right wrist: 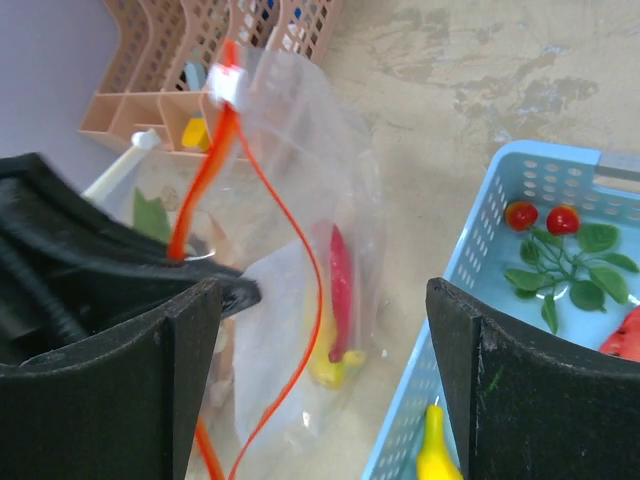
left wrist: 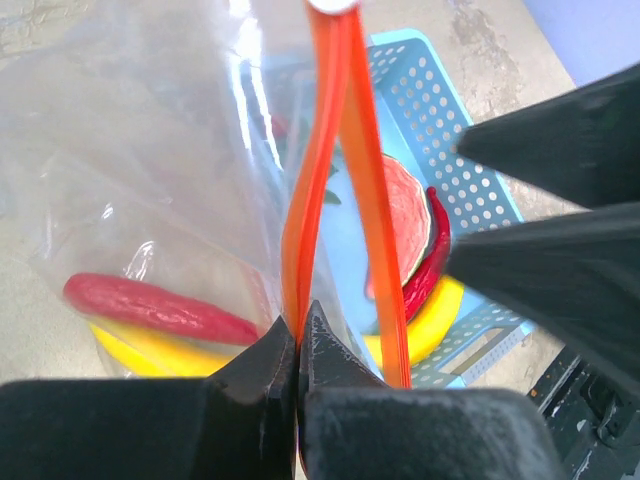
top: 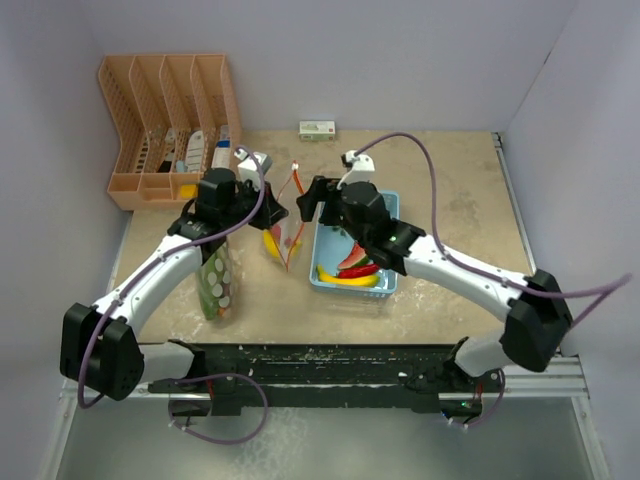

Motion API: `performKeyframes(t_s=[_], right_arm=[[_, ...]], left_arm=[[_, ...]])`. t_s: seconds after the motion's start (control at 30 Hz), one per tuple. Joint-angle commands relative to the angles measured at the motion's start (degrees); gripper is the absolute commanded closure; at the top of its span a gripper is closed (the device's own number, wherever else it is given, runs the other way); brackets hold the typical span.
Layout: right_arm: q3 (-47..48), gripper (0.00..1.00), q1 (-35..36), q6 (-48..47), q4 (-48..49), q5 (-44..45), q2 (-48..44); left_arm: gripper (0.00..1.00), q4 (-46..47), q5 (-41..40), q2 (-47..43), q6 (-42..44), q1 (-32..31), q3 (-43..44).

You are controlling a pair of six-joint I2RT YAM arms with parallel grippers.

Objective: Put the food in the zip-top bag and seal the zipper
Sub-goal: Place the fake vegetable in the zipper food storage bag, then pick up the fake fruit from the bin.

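Left wrist view: the zip-top bag [left wrist: 180, 150] is held up by its orange zipper [left wrist: 300, 230], partly loaded.
A red chilli [left wrist: 150, 305] and a yellow banana [left wrist: 140, 352] lie at the bottom of the bag, which stands at the middle of the desk [top: 450, 190], just left of the light-blue basket [top: 350, 290]. The left jaws are closed tight on the zipper edge, I judge in order to keep the mouth up and parted for loading. The right jaws are wide apart and hold nothing; they hover near the bag's right side, above the basket's far left corner. More food waits in the basket: another banana [top: 348, 279], a second chilli [top: 362, 269] and a watermelon slice [left wrist: 400, 210]. The zipper is not yet sealed.
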Motion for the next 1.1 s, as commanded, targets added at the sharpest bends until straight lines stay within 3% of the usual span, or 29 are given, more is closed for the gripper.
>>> performKeyframes(t_s=[0.0, 0.13, 0.27, 0.37, 0.5, 0.87, 0.97, 1.07], right_arm=[[-2.9, 0.17, 0.1, -2.3, -2.7, -0.4, -8.2], [-2.2, 0.18, -2.7, 1.1, -14.2, 4.1, -9.0], [-3.8, 0.14, -11.2, 5.1, -20.9, -1.6, -7.0], [-4.4, 0.09, -12.0, 5.0, -23.7, -1.2, -3.9], [-4.0, 0.05, -12.6, 5.5, -25.6, -2.4, 2.5], [-4.4, 0.07, -14.5, 5.5, -23.0, -3.6, 15.6], [-3.7, 0.15, -14.6, 4.9, -21.9, -3.4, 18.3], [-3.3, 0.39, -14.6, 4.3, -21.6, -2.9, 18.6]], left_arm=[[1.0, 3.6, -0.9, 0.9, -0.2, -0.1, -0.7], [1.0, 3.6, -0.8, 0.8, -0.3, 0.0, -0.8], [1.0, 3.9, -0.4, 0.7, -0.4, -0.1, -1.1], [1.0, 4.2, 0.0, 0.9, -0.6, 0.0, -1.2], [1.0, 4.2, 0.1, 0.6, -0.5, -0.1, -1.2], [1.0, 4.5, 0.5, -0.5, -0.4, 0.0, -2.1], [1.0, 4.5, 0.5, -0.5, -0.4, 0.0, -2.2], [1.0, 4.2, 0.5, -0.6, -0.3, 0.0, -2.1]])
